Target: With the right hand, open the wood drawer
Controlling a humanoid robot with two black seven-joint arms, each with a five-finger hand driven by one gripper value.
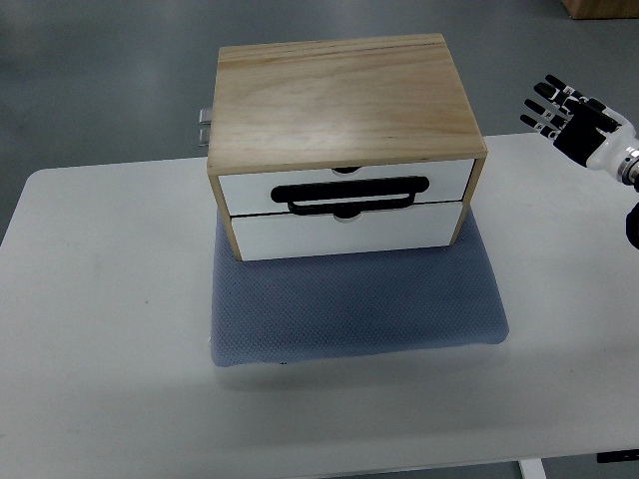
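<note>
wood drawer [344,208] well left of raised right robot hand [569,115]

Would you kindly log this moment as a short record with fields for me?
drawer unit: wooden box with two white-fronted drawers, both shut
handle: black loop where the drawer fronts meet
support: blue-grey mat on white table
right hand: fingers spread, holding nothing, right of the box, clear of it
left hand: not in view

The wood drawer [344,205] box sits on a mat [359,304] mid-table [100,299], right hand [571,118] well apart to its right.
</note>
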